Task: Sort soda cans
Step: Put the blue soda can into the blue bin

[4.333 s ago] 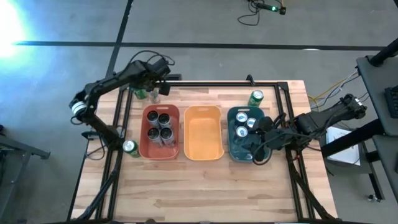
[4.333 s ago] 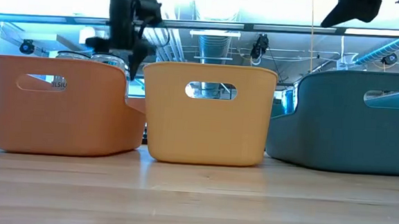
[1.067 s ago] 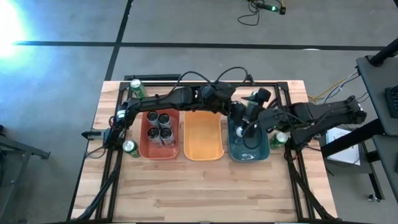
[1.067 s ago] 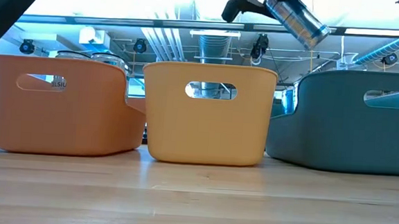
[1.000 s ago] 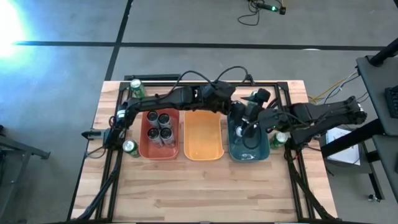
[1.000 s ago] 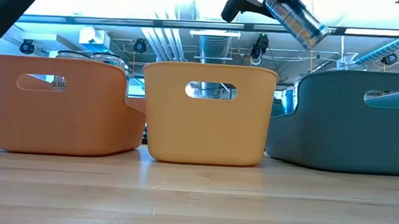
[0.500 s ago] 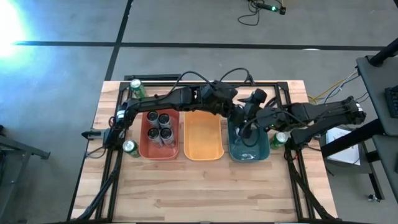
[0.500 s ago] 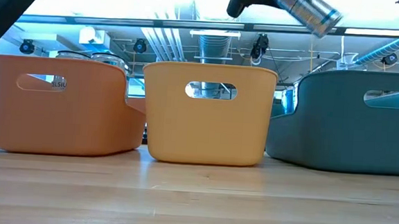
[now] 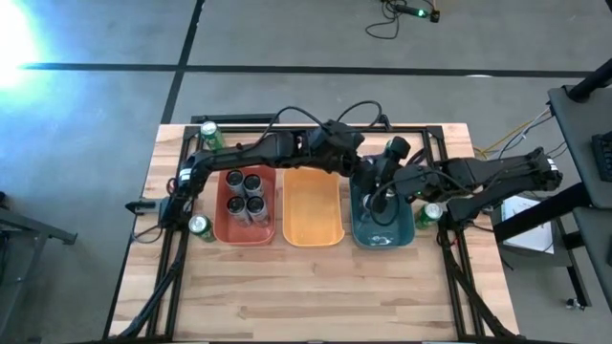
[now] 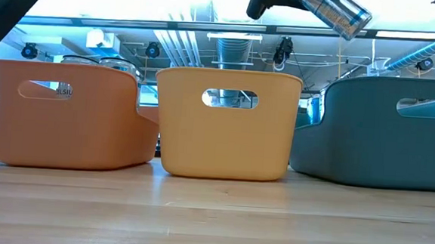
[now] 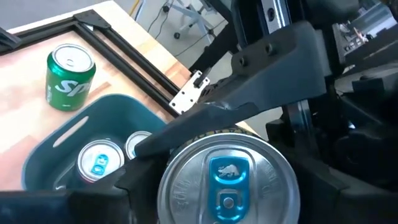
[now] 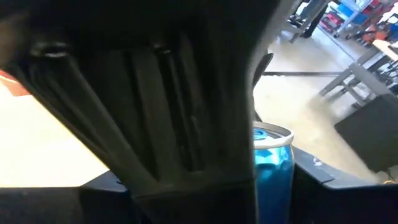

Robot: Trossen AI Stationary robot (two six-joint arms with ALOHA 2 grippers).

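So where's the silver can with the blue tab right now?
The silver can is in the air, tilted, held by the left gripper above the teal bin at the table's right side.

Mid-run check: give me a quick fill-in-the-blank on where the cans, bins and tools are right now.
1. The left tool is shut on a silver-blue can held above the ____ bin.
2. The middle, orange bin holds ____ cans.
3. The dark cans stand in the ____ bin.
4. The green can at the table's far left corner stands ____ the bins.

Missing words: teal; no; red; outside
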